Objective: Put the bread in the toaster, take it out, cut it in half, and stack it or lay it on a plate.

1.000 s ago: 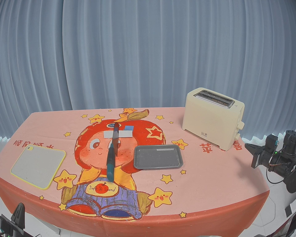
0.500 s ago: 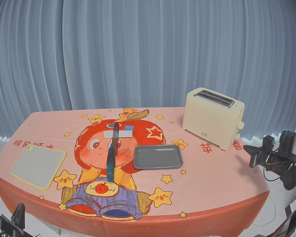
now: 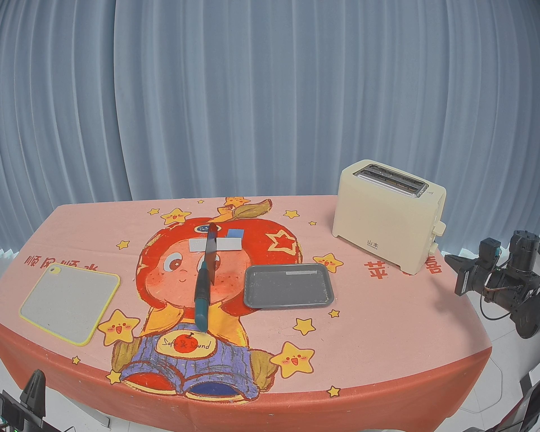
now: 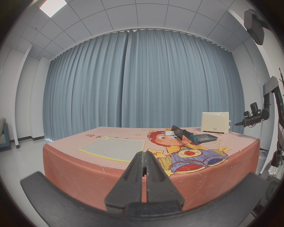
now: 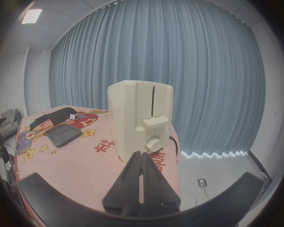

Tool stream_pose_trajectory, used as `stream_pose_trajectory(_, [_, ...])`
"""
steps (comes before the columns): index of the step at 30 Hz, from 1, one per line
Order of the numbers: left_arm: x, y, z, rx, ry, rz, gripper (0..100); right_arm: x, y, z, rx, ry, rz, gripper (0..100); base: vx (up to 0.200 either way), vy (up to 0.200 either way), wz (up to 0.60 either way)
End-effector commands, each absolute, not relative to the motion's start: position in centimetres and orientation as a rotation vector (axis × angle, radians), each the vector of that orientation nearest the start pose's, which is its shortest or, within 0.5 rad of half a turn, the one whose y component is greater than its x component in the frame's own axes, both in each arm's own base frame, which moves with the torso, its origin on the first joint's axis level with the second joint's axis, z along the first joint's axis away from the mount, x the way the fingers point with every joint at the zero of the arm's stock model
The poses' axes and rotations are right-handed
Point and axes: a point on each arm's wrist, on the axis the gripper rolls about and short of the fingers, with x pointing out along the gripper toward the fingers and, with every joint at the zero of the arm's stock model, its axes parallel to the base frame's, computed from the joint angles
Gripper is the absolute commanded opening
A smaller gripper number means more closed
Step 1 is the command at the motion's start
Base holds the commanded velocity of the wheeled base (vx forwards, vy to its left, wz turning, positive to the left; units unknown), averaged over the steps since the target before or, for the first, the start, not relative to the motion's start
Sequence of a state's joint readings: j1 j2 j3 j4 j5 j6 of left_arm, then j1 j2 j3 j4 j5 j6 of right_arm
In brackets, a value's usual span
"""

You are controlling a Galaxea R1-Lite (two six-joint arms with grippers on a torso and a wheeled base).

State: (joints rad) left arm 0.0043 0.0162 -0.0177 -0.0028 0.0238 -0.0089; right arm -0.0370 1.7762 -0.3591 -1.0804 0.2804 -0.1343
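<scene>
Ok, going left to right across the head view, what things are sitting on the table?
Cutting board → knife → grey tray → toaster.

Bright, even light from a ceiling panel (image 4: pixel 52 6); soft shadows, bowed edges.

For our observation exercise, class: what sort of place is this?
Likely a lab room staged as a kitchen: a wall-wide curtain, office ceiling tiles, and one clothed table bearing a toaster, knife and cutting board.
</scene>
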Motion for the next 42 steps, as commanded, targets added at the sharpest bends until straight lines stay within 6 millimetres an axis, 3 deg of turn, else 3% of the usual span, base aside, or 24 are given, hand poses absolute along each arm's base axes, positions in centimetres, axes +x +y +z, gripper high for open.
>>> stream_pose_trajectory(1, [-2.3,0.0,7.6,-0.009,-0.003,0.029,0,26.3,-0.4,10.2,-0.082,0.302,0.260,0,0.000,0.000,0.00])
stream_pose_trajectory(12, [-2.3,0.0,7.6,-0.009,-0.003,0.029,0,27.9,-1.0,8.8,-0.073,0.338,0.247,0,0.000,0.000,0.00])
stream_pose_trajectory(34, [-2.3,0.0,7.6,-0.009,-0.003,0.029,0,29.6,-1.0,8.6,-0.077,0.305,0.252,0,0.000,0.000,0.00])
stream_pose_trajectory(42, [-2.3,0.0,7.6,-0.009,-0.003,0.029,0,31.3,-1.3,7.3,-0.080,0.276,0.244,0,0.000,0.000,0.00])
